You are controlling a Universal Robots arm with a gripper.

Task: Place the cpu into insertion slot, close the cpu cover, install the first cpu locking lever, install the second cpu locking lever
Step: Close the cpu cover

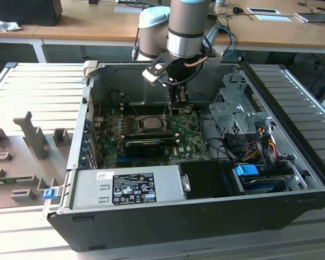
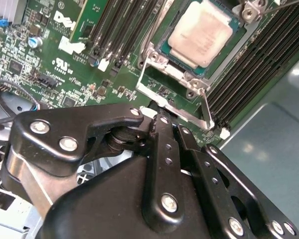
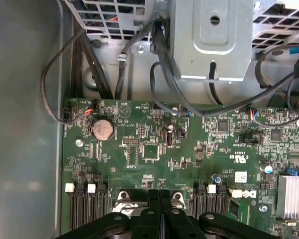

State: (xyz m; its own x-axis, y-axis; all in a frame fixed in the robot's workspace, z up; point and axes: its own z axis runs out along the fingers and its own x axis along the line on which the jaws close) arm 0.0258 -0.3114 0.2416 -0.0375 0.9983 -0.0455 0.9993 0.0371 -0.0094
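Inside the open case, exterior view: the silver-and-grey robot arm (image 1: 184, 27) reaches straight down into the black metal computer tower (image 1: 195, 222). Its black gripper (image 1: 172, 111) hangs low over the green circuit board (image 1: 190, 140).
Cpu, exterior view: the cpu (image 1: 150, 122), a small flat square chip with a pale silver face, sits in the insertion slot (image 1: 136, 125), a square metal-rimmed socket on the board. It is just to the exterior view's left of the gripper's tips.
Cpu, second wrist view: the cpu (image 2: 202, 34) lies flat in its socket, near the tips of the gripper (image 2: 165, 119) but apart from them.
Cover, second wrist view: the cpu cover (image 2: 182, 73), a thin silvery frame plate, stands raised beside the cpu, whose face lies uncovered.
Cover's edge, second wrist view: the raised cover's thin silver edge runs by the socket's near edge, right at the fingertips. Whether they touch it I cannot tell.
Gripper, first wrist view: the two black fingers (image 3: 154, 204) are pressed together with nothing seen between them. They sit between rows of long black memory slots (image 3: 84, 206), and a round silver coin battery (image 3: 102, 129) lies farther along the board.
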